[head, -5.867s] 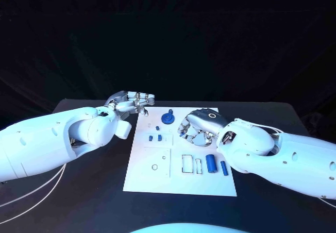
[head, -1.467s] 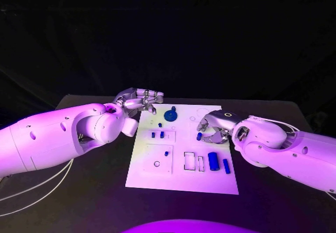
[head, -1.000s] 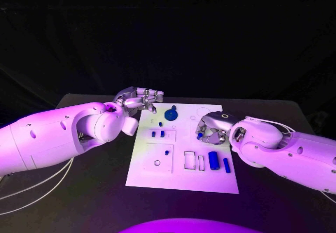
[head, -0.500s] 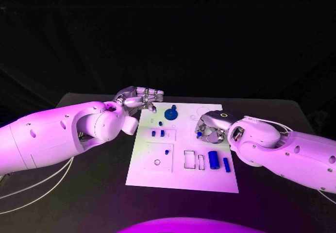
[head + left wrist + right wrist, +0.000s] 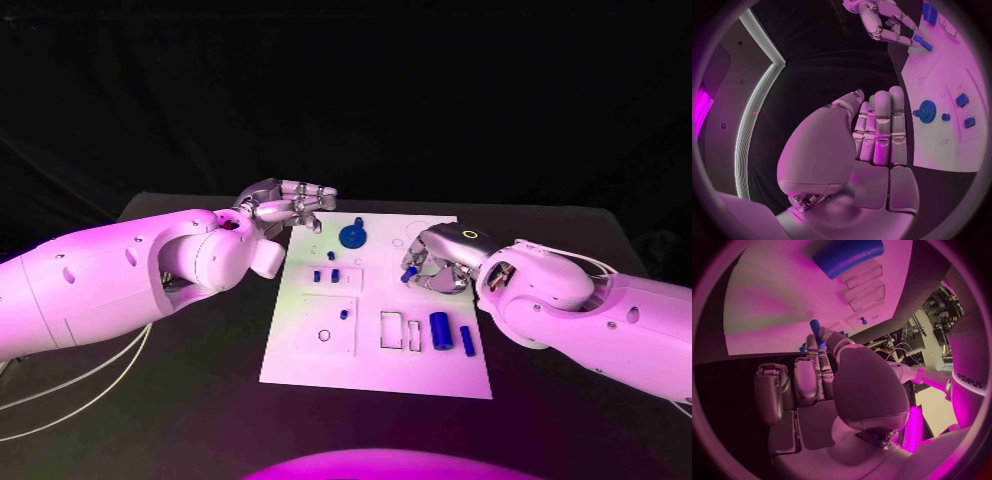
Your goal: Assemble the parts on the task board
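Right hand over task board, fingers pinching one small blue peg. Left hand at board's far-left corner, fingers together, holding nothing.

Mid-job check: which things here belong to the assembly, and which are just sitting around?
Job in hand:
- task board
- small blue peg pinched by the right robot hand
- blue gear
- large blue cylinder and slim blue bar
- two small blue blocks

Not part of it:
- black table
- left robot hand, holding nothing, beside the board's far corner
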`<state>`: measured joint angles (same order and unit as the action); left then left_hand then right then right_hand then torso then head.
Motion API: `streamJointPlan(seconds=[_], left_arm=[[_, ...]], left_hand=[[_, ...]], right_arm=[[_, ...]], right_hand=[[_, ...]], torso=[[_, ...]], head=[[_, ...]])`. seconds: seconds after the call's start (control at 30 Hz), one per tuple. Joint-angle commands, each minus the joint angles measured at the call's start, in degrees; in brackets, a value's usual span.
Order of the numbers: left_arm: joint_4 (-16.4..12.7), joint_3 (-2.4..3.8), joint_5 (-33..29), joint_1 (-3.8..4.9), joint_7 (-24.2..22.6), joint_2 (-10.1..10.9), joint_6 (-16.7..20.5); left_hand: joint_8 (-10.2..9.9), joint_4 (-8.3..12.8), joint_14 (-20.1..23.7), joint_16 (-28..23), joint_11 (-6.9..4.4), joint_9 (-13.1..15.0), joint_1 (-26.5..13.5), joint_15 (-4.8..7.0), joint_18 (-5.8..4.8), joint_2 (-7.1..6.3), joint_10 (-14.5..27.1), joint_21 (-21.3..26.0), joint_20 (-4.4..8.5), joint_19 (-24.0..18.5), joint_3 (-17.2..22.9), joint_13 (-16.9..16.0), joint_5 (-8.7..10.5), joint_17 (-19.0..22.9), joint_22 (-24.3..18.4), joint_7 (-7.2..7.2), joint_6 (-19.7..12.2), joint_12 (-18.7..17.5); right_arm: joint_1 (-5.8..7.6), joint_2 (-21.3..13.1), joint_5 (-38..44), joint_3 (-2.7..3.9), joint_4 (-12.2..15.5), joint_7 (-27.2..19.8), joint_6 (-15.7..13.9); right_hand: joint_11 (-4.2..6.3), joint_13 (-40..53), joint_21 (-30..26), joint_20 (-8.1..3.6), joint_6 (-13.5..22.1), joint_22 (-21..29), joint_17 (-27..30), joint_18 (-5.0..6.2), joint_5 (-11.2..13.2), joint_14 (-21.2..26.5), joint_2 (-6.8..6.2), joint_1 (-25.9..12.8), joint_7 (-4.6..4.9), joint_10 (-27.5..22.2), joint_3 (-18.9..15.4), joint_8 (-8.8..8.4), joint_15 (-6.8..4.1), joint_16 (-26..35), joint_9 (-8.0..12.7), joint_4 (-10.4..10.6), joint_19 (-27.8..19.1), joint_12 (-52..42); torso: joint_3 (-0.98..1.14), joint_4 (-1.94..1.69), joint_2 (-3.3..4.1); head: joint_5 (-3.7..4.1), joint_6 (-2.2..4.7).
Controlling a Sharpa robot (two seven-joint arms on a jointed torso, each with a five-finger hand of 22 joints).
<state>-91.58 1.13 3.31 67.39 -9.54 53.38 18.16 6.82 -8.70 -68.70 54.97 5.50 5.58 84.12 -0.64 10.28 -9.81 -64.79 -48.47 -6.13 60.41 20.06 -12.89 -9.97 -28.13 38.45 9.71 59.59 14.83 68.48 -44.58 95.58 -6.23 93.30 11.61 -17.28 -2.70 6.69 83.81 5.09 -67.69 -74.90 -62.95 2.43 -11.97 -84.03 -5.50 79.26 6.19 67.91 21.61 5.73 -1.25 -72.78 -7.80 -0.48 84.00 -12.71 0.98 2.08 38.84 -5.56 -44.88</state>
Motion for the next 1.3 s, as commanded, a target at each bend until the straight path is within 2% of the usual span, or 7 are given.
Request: streamJointPlan(seconds=[0.03, 0.3, 0.53, 0.77, 0.93, 1.1, 1.3], left_arm=[[0.07, 0.04, -0.13, 0.04, -0.10, -0.08, -0.96], [0.28, 0.03, -0.13, 0.03, -0.14, -0.28, -1.05], [0.49, 0.03, -0.18, 0.03, -0.14, -0.66, -1.23], [0.82, 0.02, -0.29, 0.03, -0.10, -1.22, -1.39], [0.87, 0.01, -0.32, 0.03, -0.05, -1.46, -1.43], [0.86, 0.01, -0.33, 0.03, -0.04, -1.56, -1.45], [0.96, 0.00, -0.33, 0.03, -0.01, -1.67, -1.50]], left_hand=[[-0.09, 0.06, -0.11, -0.23, -0.11, -0.05, 0.08, -0.35, 0.29, 0.06, 0.31, 0.25, -0.07, 0.23, -0.31, -0.09, 0.02, 0.06, -0.09, 0.08, -0.34, 0.01], [-0.10, 0.07, -0.10, -0.23, -0.10, -0.07, 0.13, -0.36, 0.29, 0.11, 0.36, 0.27, -0.08, 0.23, -0.29, -0.09, 0.02, 0.06, -0.09, 0.09, -0.38, 0.01], [-0.10, 0.07, -0.10, -0.23, -0.10, -0.07, 0.13, -0.36, 0.29, 0.11, 0.36, 0.27, -0.08, 0.23, -0.29, -0.09, 0.02, 0.06, -0.09, 0.09, -0.38, 0.01], [-0.10, 0.07, -0.10, -0.23, -0.10, -0.07, 0.13, -0.36, 0.29, 0.11, 0.36, 0.27, -0.08, 0.23, -0.29, -0.09, 0.02, 0.06, -0.09, 0.09, -0.38, 0.01], [-0.10, 0.07, -0.09, -0.22, -0.09, -0.08, 0.16, -0.36, 0.29, 0.16, 0.39, 0.28, -0.08, 0.24, -0.28, -0.10, 0.02, 0.06, -0.10, 0.11, -0.40, 0.02], [-0.10, 0.07, -0.09, -0.22, -0.09, -0.08, 0.16, -0.36, 0.29, 0.16, 0.39, 0.28, -0.08, 0.24, -0.28, -0.10, 0.02, 0.06, -0.10, 0.11, -0.40, 0.02], [-0.10, 0.07, -0.09, -0.22, -0.09, -0.08, 0.16, -0.36, 0.29, 0.16, 0.39, 0.28, -0.08, 0.24, -0.28, -0.10, 0.02, 0.06, -0.10, 0.11, -0.40, 0.02]], right_arm=[[0.65, -0.66, -1.86, 0.25, 1.80, -0.88, -3.96], [1.32, -0.70, -5.33, 0.53, 6.48, -1.67, -4.75], [-0.55, 3.13, -6.66, 0.41, 8.20, -3.14, -4.91], [-3.12, 8.09, -5.84, -0.19, 6.53, -4.44, -4.47], [-4.69, 10.67, -4.99, -0.66, 4.47, -4.80, -3.63], [-5.49, 12.06, -3.96, -0.96, 2.69, -4.65, -2.62], [-5.92, 13.04, -1.91, -1.14, 1.49, -3.86, -0.80]], right_hand=[[-0.20, -0.14, 0.20, -0.47, -0.26, -12.41, -0.07, -0.98, -0.35, -1.61, 0.48, -0.18, 0.23, 0.18, 0.30, 0.15, -0.30, -0.31, -0.23, -0.06, 3.04, 0.40], [-0.24, -0.16, 0.26, -0.47, -0.23, -12.45, -0.11, -1.00, -0.35, -1.61, 0.41, -0.24, 0.30, 0.15, 0.33, 0.11, -0.28, -0.35, -0.24, -0.05, 3.07, 0.49], [-0.29, -0.17, -0.01, -0.46, -0.19, -12.33, 0.04, -0.93, -0.30, -1.58, 0.39, -0.31, 0.39, 0.15, 0.37, 0.07, -0.26, -0.27, -0.25, -0.02, 2.94, 0.57], [-0.30, -0.17, -0.12, -0.46, -0.18, -12.28, 0.04, -0.91, -0.29, -1.58, 0.40, -0.32, 0.41, 0.14, 0.40, 0.05, -0.25, -0.27, -0.25, -0.02, 2.88, 0.60], [-0.32, -0.18, -0.13, -0.46, -0.16, -12.28, 0.03, -0.90, -0.29, -1.58, 0.43, -0.31, 0.43, 0.13, 0.44, 0.03, -0.24, -0.28, -0.25, -0.02, 2.88, 0.63], [-0.34, -0.19, -0.15, -0.45, -0.12, -12.27, 0.03, -0.90, -0.30, -1.57, 0.46, -0.31, 0.46, 0.12, 0.49, 0.00, -0.22, -0.29, -0.25, -0.02, 2.86, 0.68], [-0.40, -0.19, -0.08, -0.43, -0.08, -12.32, -0.05, -0.92, -0.20, -1.57, 0.44, -0.46, 0.51, 0.13, 0.50, -0.05, -0.18, -0.36, -0.27, 0.05, 2.90, 0.77]], torso=[[0.01, -0.06, -0.04], [0.01, 0.05, 0.07], [0.01, -0.04, 0.02], [-0.10, -0.15, 0.06], [-0.05, 0.03, 0.16], [-0.03, 0.07, 0.15], [0.03, 0.06, 0.14]], head=[[0.14, 0.18], [-0.59, 0.22], [-1.87, -0.13], [-2.98, -0.43], [-3.61, -0.63], [-4.26, -0.95], [-4.25, -0.75]])
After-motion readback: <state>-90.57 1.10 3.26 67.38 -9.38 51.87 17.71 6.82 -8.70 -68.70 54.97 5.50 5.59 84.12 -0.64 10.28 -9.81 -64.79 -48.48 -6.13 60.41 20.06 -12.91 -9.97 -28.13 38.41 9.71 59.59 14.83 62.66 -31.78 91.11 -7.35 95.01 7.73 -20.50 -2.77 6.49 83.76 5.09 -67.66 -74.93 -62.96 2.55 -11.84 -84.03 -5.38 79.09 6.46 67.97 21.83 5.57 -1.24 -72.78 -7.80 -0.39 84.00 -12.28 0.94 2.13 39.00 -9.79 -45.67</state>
